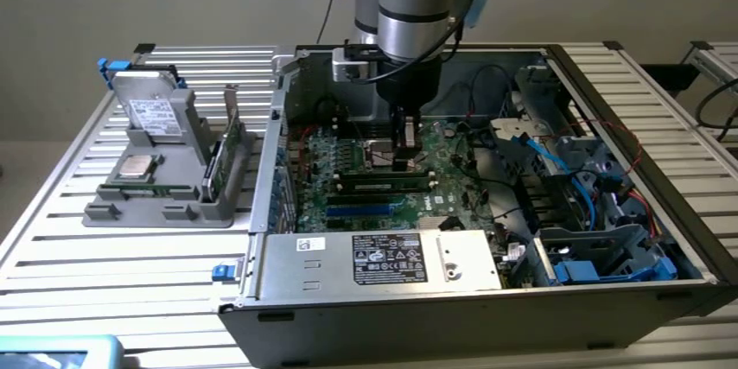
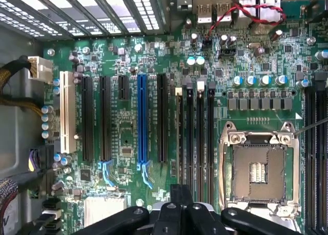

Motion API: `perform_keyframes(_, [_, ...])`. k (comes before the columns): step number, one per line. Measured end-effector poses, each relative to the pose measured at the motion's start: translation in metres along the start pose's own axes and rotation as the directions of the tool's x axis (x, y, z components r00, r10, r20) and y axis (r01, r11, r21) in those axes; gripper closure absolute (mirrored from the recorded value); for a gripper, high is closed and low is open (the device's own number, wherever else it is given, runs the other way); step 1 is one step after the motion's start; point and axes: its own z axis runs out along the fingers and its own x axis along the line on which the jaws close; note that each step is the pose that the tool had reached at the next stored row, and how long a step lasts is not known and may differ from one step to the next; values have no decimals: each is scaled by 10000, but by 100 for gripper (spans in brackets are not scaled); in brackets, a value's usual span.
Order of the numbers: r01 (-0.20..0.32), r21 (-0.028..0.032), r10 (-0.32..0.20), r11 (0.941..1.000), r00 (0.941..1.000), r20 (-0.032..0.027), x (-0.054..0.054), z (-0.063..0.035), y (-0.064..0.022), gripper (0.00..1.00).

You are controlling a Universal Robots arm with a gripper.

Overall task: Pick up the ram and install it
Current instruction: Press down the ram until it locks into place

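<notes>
On the surface (image 1: 69, 239), at the exterior view's left, a gray holder (image 1: 173, 205) stands; inside the case (image 1: 485, 317), the pincer (image 1: 403, 160) hangs over a ram (image 1: 386, 185) already seated in its slot. The pincer is shut; the install looks nearly done.

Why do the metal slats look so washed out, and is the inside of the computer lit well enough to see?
Exterior view: the slatted table glares pale under overhead light, while the open computer case sits in shadow, the claw dark against the motherboard. Wrist view: the motherboard is evenly lit and crisp, the empty processor socket plain to see; bright slats blow out to white.
</notes>
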Motion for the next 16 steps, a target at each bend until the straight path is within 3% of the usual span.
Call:
perform_keyframes(5, [-54,-7,54,10000,10000,0,0,0,0,89])
perform_keyframes(9, [-604,-67,604,9981,9982,-5,0,1,0,89])
perform_keyframes(16, [-1679,-185,1679,9856,9858,-21,-2,12,0,89])
